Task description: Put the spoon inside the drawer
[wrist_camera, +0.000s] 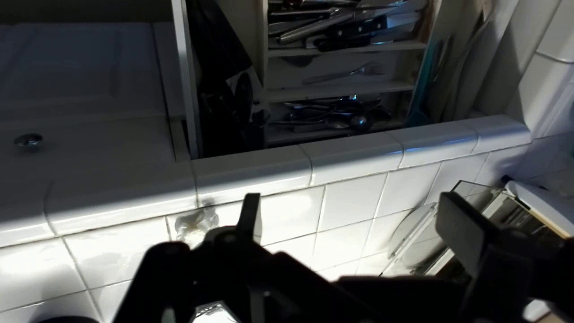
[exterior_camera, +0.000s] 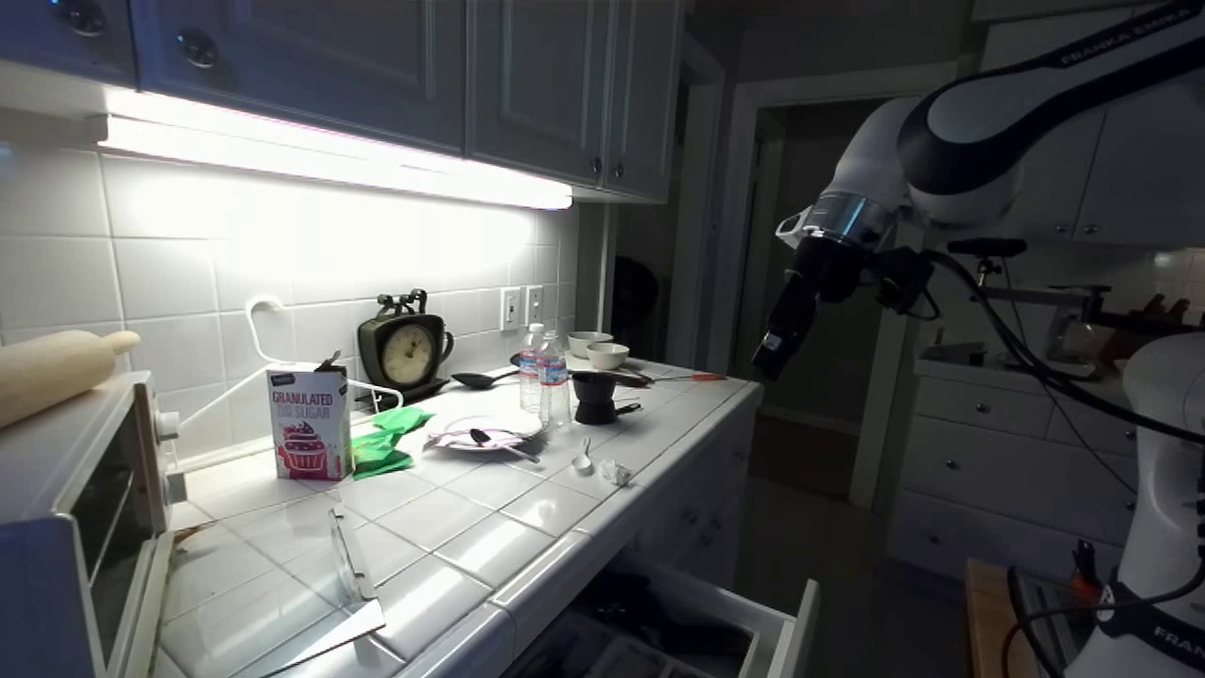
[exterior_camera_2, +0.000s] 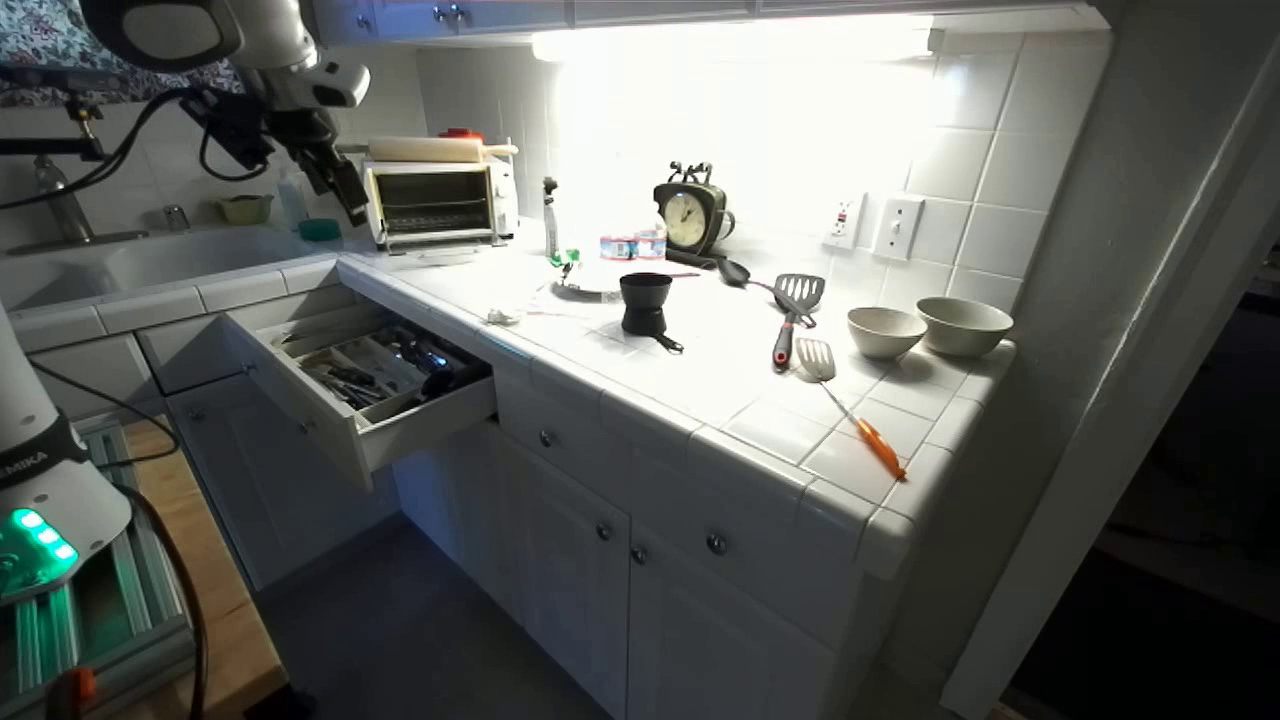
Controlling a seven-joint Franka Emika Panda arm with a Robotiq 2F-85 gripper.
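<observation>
Dark-bowled spoon on the plate, in an exterior view well left of the widely parted, empty jaws.

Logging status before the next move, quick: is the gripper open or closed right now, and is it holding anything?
Gripper: open, fingers wide apart in the wrist view, holding nothing.

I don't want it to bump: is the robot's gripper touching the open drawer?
Apart. In both exterior views the gripper hangs up high, with a plain gap showing between it and the open drawer.
</observation>
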